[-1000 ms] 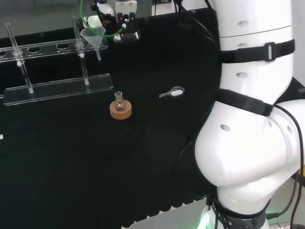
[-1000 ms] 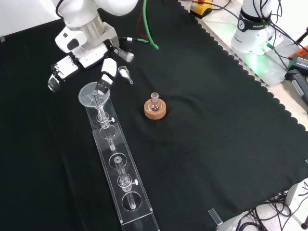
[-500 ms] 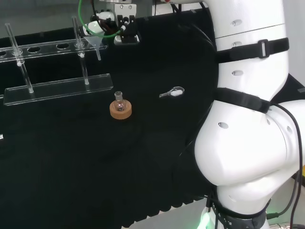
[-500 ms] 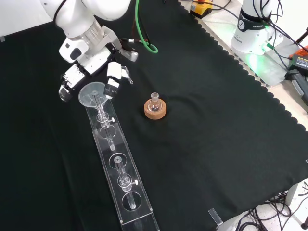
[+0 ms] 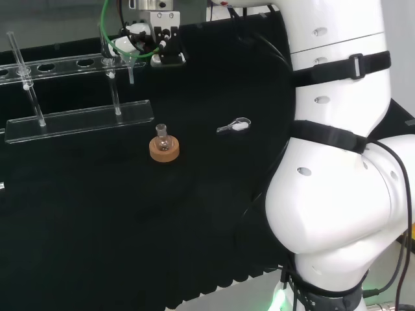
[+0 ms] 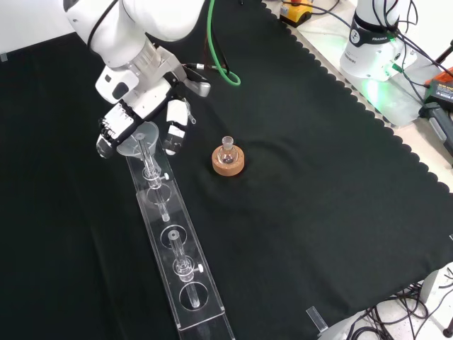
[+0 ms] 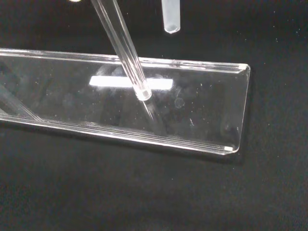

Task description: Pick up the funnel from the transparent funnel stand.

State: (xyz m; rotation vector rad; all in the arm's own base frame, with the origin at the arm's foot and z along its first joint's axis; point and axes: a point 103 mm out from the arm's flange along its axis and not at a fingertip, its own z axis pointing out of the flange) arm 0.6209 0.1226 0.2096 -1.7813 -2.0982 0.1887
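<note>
We have the hand at the far end of the clear stand, at about ten o'clock in the front view, with the funnel sitting in the end hole of the stand's upper rail. The fingers hang on either side of the funnel's rim, one set at its nine o'clock and one at its three o'clock in that view; they look spread wide, and we cannot tell whether any of them touches the rim yet. In the head view the hand sits at about eleven o'clock, with the funnel just beneath it.

To do this step well, we judge that the fingers should close evenly on the cone from both sides, so the stem does not get levered against the hole. Then the lift should go straight up along the stem until its tip, seen near the stand's base plate in the wrist view, clears the upper rail. A sideways pull could drag the light stand across the cloth or tip it.

The desk is covered in black cloth with a scalloped edge. A small flask stands in a cork ring near the middle, at about four o'clock from the funnel, well apart from it. A small scoop lies on the cloth further over. Beyond the cloth's edge, at one o'clock in the front view, we see a white robot base and loose cables.
</note>
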